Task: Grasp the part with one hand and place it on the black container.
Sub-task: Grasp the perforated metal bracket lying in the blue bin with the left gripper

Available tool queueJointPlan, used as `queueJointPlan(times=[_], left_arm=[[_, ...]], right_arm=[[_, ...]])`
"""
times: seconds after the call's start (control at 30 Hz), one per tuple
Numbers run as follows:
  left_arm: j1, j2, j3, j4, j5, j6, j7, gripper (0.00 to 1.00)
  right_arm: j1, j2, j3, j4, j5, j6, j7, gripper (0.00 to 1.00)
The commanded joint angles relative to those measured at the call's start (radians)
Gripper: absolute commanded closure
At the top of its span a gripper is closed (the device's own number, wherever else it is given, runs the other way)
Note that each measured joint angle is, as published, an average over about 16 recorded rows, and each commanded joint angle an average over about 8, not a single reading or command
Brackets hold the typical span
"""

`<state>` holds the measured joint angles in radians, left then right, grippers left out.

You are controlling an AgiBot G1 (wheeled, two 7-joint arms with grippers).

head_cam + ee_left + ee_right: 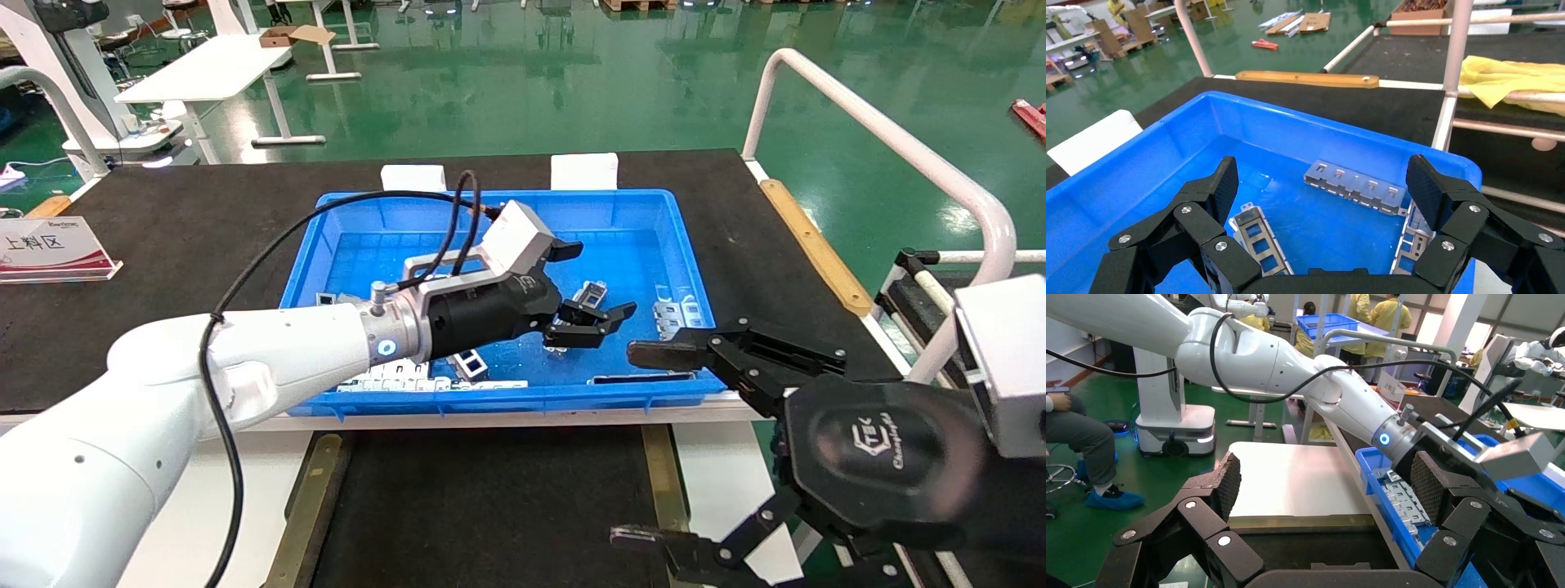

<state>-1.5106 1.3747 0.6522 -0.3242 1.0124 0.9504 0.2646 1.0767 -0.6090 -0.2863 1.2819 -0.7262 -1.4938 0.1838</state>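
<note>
My left gripper (605,278) is open and empty high above the blue bin (645,208). A slim grey channel part (592,292) with rectangular cutouts lies on the bin floor below the gap between its fingers, close to one finger in the left wrist view (1257,236). Two more grey brackets (1355,185) lie farther on, near the bin's right wall. The black container (490,498), edged by brass strips (306,506), sits in front of the bin. My right gripper (637,445) hangs open and empty over the container's right edge.
Flat pale slotted plates (409,380) lie along the bin's near wall. The bin stands on a large black mat (163,245). A white rail (899,155) runs along the right side. A sign card (49,249) stands at the far left.
</note>
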Motion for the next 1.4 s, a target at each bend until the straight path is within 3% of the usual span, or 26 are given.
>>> queueJointPlan(times=[0.03, 0.73, 1.4], left_arm=[[0.009, 0.001, 0.031, -0.027, -0.016, -0.032, -0.019, 0.0], [0.014, -0.004, 0.323, -0.115, -0.193, -0.275, -0.156, 0.0], [0.031, -0.007, 0.485, -0.105, -0.322, -0.395, -0.197, 0.0]], right_arm=[[0.0, 0.0, 0.0, 0.0, 0.0, 0.0, 0.0, 0.0], [0.0, 0.001, -0.002, 0.0, 0.001, 0.001, -0.001, 0.0], [0.001, 0.001, -0.003, 0.0, 0.002, 0.001, -0.001, 0.0]])
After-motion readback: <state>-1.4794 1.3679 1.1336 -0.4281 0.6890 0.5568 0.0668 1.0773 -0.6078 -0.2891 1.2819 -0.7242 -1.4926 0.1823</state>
